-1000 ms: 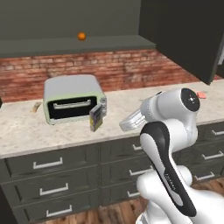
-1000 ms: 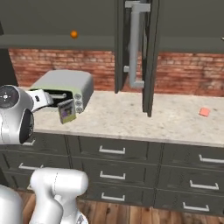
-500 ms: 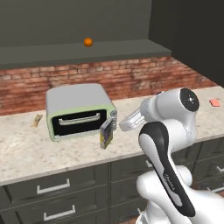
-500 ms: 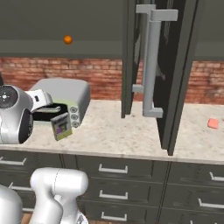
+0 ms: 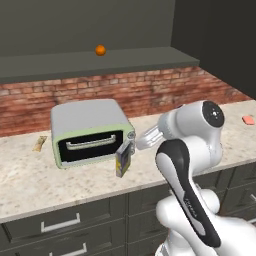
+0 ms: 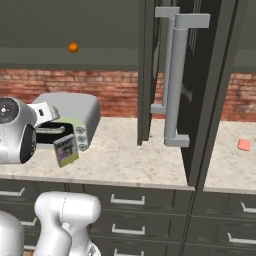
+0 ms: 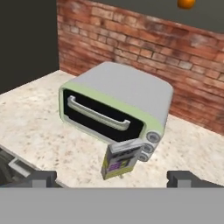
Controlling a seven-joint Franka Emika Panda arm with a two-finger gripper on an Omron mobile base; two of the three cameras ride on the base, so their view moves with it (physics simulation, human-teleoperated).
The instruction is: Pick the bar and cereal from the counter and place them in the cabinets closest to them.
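The cereal (image 5: 123, 159), a small dark box with yellow and green print, stands tilted against the front right corner of the toaster oven (image 5: 90, 131) on the beige counter (image 5: 30, 185). The cereal (image 7: 118, 161) is a short way ahead of my gripper (image 7: 111, 179) in the hand view. The fingertips (image 7: 40, 178) are spread wide, open, with nothing between them. The cereal (image 6: 66, 150) also shows beside my arm in the right base view. The golden bar (image 5: 39, 143) lies flat on the counter left of the toaster oven.
An open dark cabinet door (image 6: 195, 90) with long silver handles hangs over the counter to the right. A salmon-pink block (image 6: 244, 145) lies at the far right. An orange (image 5: 100, 50) sits on the shelf above the brick wall. Drawers (image 6: 125, 200) run below.
Both base views have shifted and drawn closer to the counter, so the base has driven. The cereal still stands by the toaster oven; the arm holds the same pose.
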